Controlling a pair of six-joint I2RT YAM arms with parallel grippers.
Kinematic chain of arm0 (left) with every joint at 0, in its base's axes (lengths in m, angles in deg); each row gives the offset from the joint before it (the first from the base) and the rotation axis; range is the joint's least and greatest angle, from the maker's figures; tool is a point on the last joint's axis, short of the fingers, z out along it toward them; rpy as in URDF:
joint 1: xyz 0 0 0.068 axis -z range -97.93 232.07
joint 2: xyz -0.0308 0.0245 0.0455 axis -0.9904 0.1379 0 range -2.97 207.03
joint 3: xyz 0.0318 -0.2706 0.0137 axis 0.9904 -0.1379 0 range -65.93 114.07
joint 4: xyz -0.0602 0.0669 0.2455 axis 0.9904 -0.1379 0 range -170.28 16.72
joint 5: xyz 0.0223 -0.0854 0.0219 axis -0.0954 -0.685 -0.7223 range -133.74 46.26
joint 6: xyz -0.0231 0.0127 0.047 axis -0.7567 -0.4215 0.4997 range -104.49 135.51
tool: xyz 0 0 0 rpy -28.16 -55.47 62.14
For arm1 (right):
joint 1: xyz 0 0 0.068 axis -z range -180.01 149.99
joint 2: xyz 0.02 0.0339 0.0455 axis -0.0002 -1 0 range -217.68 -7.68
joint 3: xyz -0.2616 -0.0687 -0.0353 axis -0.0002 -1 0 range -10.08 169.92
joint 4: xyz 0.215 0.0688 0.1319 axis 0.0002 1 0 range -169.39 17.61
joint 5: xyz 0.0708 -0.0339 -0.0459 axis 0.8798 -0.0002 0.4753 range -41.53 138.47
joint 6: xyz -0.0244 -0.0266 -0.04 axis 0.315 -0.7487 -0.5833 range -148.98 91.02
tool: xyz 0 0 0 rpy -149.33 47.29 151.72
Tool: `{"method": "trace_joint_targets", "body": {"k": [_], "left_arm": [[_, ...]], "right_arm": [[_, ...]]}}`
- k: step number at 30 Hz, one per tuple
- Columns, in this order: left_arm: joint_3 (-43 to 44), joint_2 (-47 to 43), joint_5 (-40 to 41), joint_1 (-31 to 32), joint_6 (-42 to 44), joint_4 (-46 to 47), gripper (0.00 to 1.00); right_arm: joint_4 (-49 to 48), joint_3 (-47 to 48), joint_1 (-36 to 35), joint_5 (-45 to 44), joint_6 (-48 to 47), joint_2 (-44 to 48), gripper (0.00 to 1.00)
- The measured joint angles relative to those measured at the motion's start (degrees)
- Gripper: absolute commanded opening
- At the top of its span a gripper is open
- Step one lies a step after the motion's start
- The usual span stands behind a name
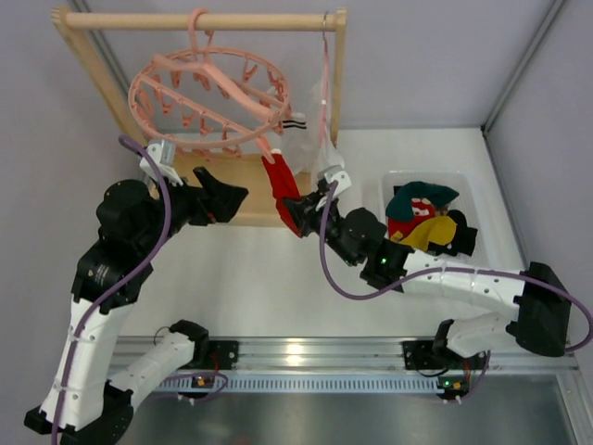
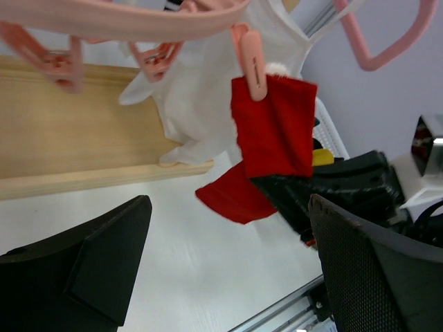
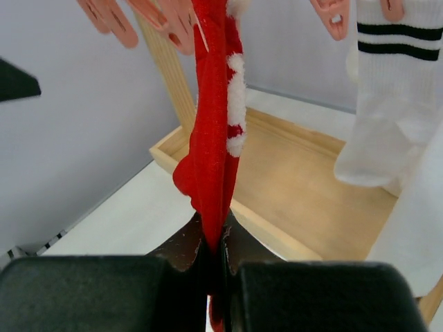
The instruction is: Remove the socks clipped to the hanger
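Risk: a hard pull may swing the light round plastic hanger [image 1: 208, 97] or slip the fabric, since the right gripper [image 3: 216, 252] pinches only the lower tip of the soft, fuzzy-trimmed red sock [image 3: 211, 138] while 1 stiff pink peg [image 2: 252, 62] clamps its top; left gripper [image 1: 232, 202] spread, empty.

Bright, even light; close foreground parts blur
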Motion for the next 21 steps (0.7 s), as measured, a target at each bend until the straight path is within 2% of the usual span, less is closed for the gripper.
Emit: {"method": "trace_joint_targets", "body": {"k": [9, 16, 21], "left_arm": [[2.86, 8.0, -0.31, 0.0, -4.96, 7.43, 0.99], [2.27, 11.06, -0.42, 0.0, -4.39, 14.16, 0.98], [-0.17, 11.45, -5.05, 0.0, -2.62, 20.96, 0.98]], "right_arm": [[-0.57, 0.42, -3.65, -4.33, 1.79, -3.63, 0.0], [-1.36, 0.42, -4.68, -3.56, 3.41, -4.94, 0.0], [-1.36, 0.42, -4.7, -1.97, 4.17, -4.98, 0.0]]}}
